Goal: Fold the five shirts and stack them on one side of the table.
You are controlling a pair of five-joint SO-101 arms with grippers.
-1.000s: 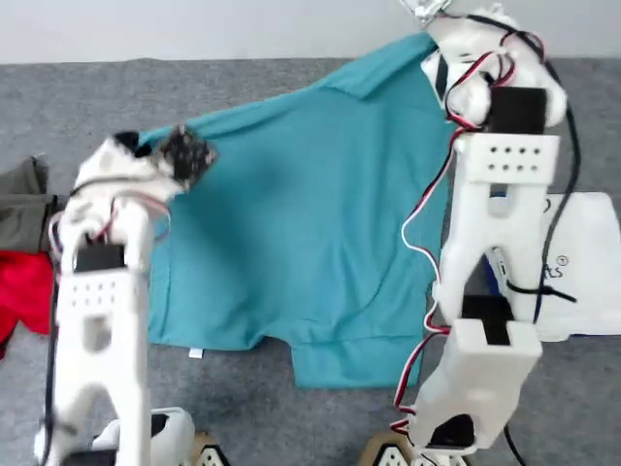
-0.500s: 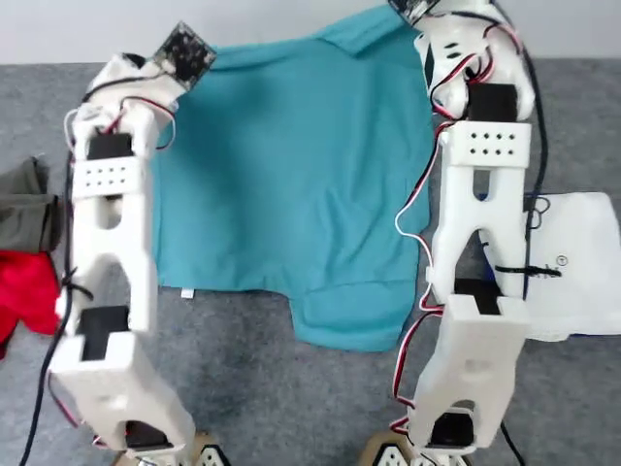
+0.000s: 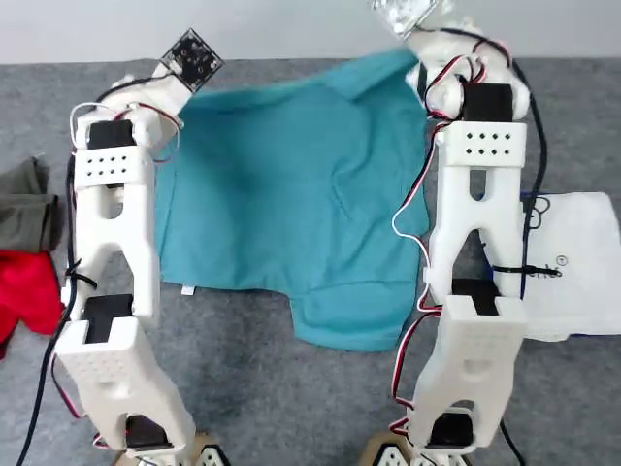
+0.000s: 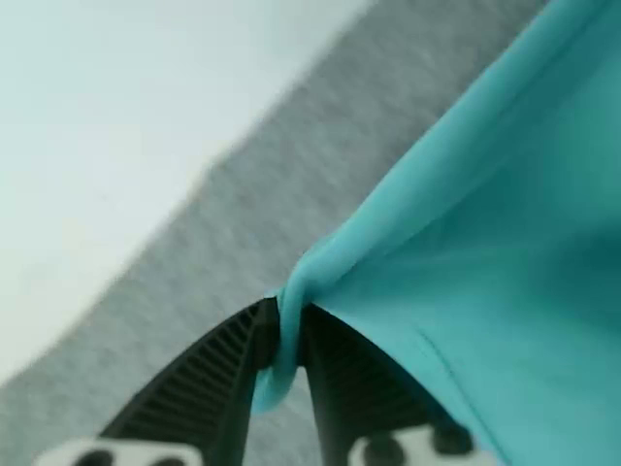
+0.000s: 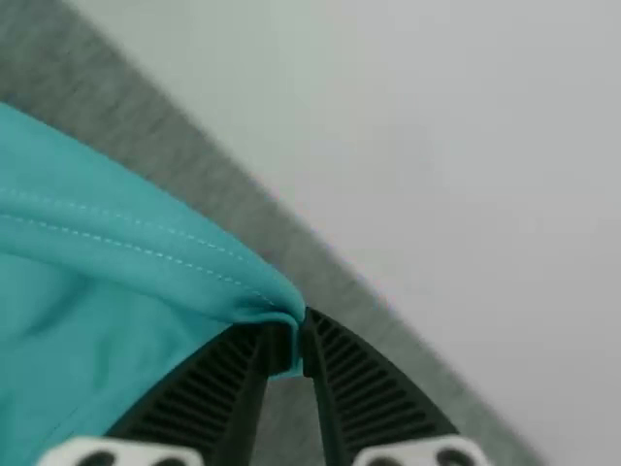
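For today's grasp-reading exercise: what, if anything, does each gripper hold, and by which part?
Both pinch the teal shirt: the left gripper a bunched edge, the right gripper a stitched hem.

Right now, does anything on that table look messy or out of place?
Mostly the heap beside the left arm: a red shirt and an olive shirt lie crumpled. The teal shirt, pinched at two far corners by the left claw and right claw, has a ripple and one flap jutting toward the arms' bases.

Bright even light, soft shadows, perhaps overhead
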